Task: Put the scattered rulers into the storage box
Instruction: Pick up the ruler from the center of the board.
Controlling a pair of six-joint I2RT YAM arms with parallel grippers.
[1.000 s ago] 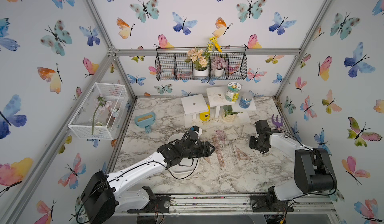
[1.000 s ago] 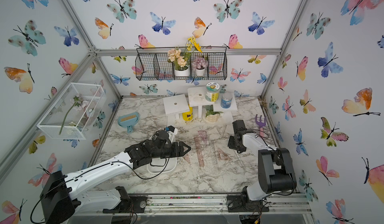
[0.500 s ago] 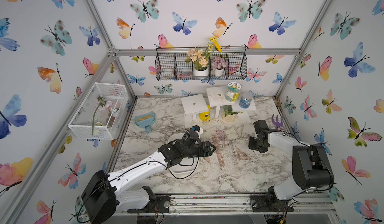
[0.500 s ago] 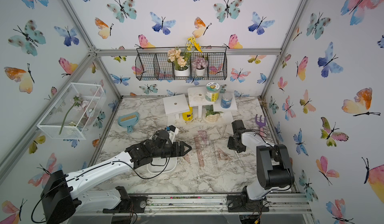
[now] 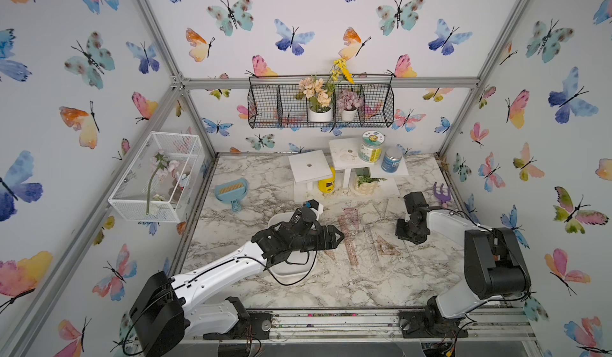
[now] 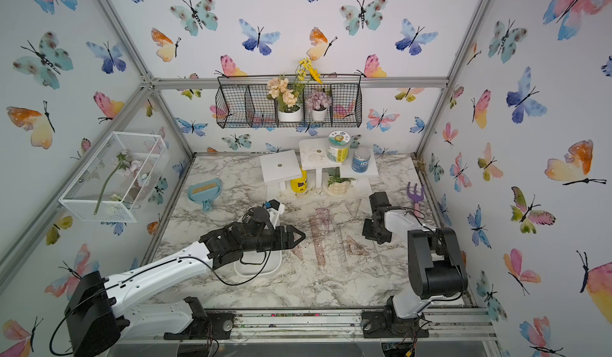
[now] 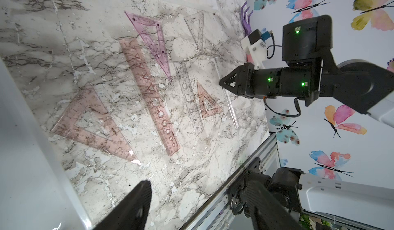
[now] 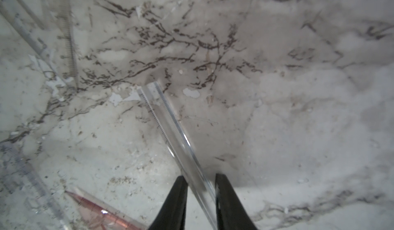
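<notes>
Beneath the left arm [image 5: 231, 266], the storage box [image 5: 293, 271] shows only partly.

Butterfly wallpaper [image 5: 298, 14], marble tabletop [image 5: 331, 289]

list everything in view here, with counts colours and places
rulers: at least seven, pinkish, purple, clear; flat on marble table
storage box: one, white; under left arm
dustpan: one, blue; back left
garden fork: one, purple; right edge
stands: several, white; at the back
jars: two, green-labelled, blue; on stands
bottle: one, yellow; under a stand
plant pot: one, cream; among the stands
wire basket: one, black; back wall, holds two potted flowers
mesh basket: one, white; left wall
left gripper: one, black; open, beside the box
right gripper: one, black; astride a clear ruler
</notes>
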